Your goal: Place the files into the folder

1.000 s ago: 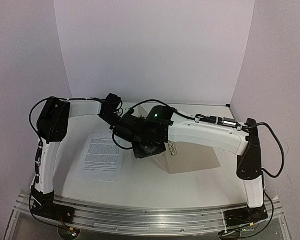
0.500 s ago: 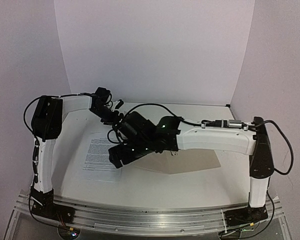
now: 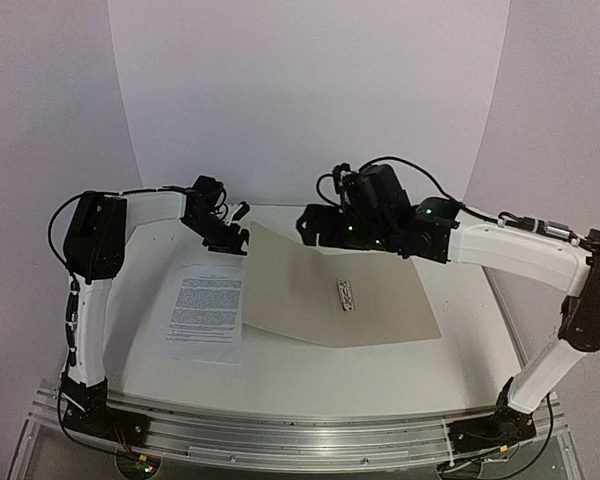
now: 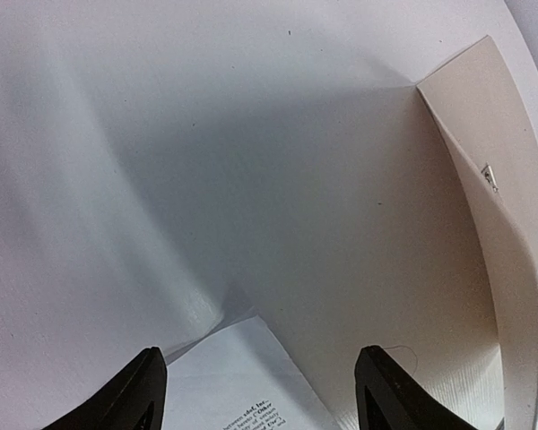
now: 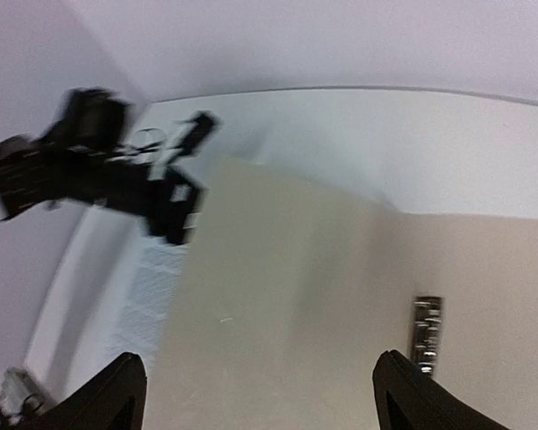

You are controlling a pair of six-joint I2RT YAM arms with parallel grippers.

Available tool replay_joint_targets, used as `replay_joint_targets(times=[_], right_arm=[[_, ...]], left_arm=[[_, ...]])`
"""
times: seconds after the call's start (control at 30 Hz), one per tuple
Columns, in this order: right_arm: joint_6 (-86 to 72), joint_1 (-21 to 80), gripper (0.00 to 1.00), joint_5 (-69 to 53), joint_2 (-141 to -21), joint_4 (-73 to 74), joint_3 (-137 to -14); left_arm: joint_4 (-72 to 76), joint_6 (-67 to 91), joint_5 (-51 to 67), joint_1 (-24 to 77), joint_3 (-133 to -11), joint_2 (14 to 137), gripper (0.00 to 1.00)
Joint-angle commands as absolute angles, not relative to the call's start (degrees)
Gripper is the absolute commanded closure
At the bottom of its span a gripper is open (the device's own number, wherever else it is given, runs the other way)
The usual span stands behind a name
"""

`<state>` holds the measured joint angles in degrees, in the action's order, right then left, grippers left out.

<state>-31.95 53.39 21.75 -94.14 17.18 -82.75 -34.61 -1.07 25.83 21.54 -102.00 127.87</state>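
Note:
The tan folder (image 3: 310, 290) lies open on the table, its metal fastener strip (image 3: 345, 297) showing in the middle. Its left flap reaches the right edge of the printed white files (image 3: 205, 310), which lie flat at left; I cannot tell the sheets apart. My left gripper (image 3: 238, 238) is open and empty at the flap's far left corner, above the files' corner (image 4: 242, 376), with the folder (image 4: 493, 143) to its right. My right gripper (image 3: 313, 225) is open and empty, raised over the folder's far edge, looking down on folder (image 5: 296, 296), fastener (image 5: 426, 331) and files (image 5: 148, 296).
White walls close the table at the back and both sides. The left gripper's body (image 5: 99, 170) shows in the right wrist view, beside the flap's corner. The white tabletop (image 3: 310, 375) lies in front of the folder.
My right arm has swung up from low over the folder's left side and the files, back to the far edge. The folder's left flap now shows spread out. The left arm has barely moved.

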Motion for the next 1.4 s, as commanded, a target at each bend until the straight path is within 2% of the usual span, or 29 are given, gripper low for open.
replay_joint_targets(times=[0.0,0.13,0.23,0.3,0.53,0.67,0.93,1.37], right_arm=[[-39.0,46.2,0.13,29.0,-104.4,23.3,-81.7],[-35.0,45.0,0.15,27.4,-116.3,29.0,-90.4],[-33.3,44.8,0.27,26.6,-122.5,30.9,-95.2],[-33.2,44.5,0.31,26.8,-125.3,31.9,-97.5],[-34.3,43.2,0.45,26.7,-128.2,32.7,-96.3],[-34.8,42.3,0.59,25.9,-128.4,32.7,-92.6],[-33.3,42.2,0.67,24.8,-125.0,32.5,-86.1],[-28.1,42.2,0.68,26.6,-117.5,31.2,-74.7]], left_arm=[[-36.1,-2.6,22.6,21.5,-104.7,126.4,0.27],[-36.9,-4.5,21.5,20.5,-105.9,125.0,0.26],[-37.2,-4.7,21.5,19.4,-106.1,124.7,0.26],[-37.5,-4.7,21.4,19.1,-105.5,124.6,0.26],[-36.5,-4.1,21.5,19.1,-102.9,123.6,0.27],[-36.7,-4.7,20.7,18.9,-102.7,122.6,0.27],[-37.2,-5.9,19.8,18.3,-99.8,118.7,0.26],[-36.7,-7.0,18.0,16.7,-93.1,114.1,0.25]])
